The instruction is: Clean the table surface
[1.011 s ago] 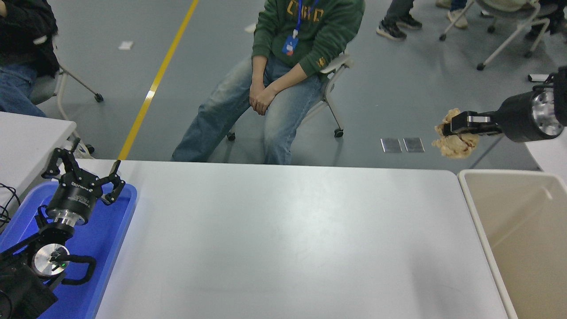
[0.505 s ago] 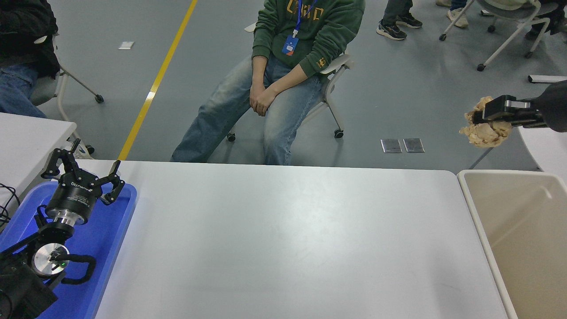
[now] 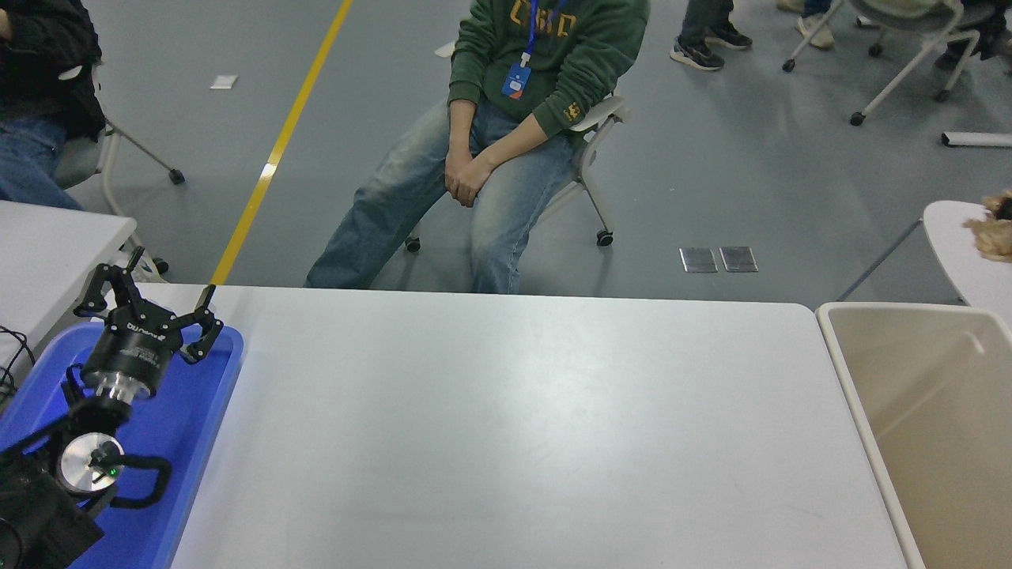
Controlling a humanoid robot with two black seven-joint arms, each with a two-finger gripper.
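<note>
The white table surface (image 3: 506, 427) fills the middle of the head view and has nothing lying on it. My right gripper (image 3: 1006, 209) shows only as a dark tip at the right edge, shut on a crumpled brown paper wad (image 3: 990, 235). It holds the wad in the air beyond the table's far right corner, above and behind the beige bin (image 3: 840, 336). My left gripper (image 3: 147, 305) is open and empty, parked over the blue tray (image 3: 202, 427) at the lower left.
A person in a green hoodie (image 3: 545, 55) sits on a chair just beyond the table's far edge, hands clasped. A second white table (image 3: 961, 261) stands at the far right, another (image 3: 55, 237) at the far left. Rolling chairs and other people's legs are further back.
My right gripper has carried the paper wad to the right, from near the bin's far left corner to the picture's right edge, and the arm has nearly left the view. The left arm has not moved.
</note>
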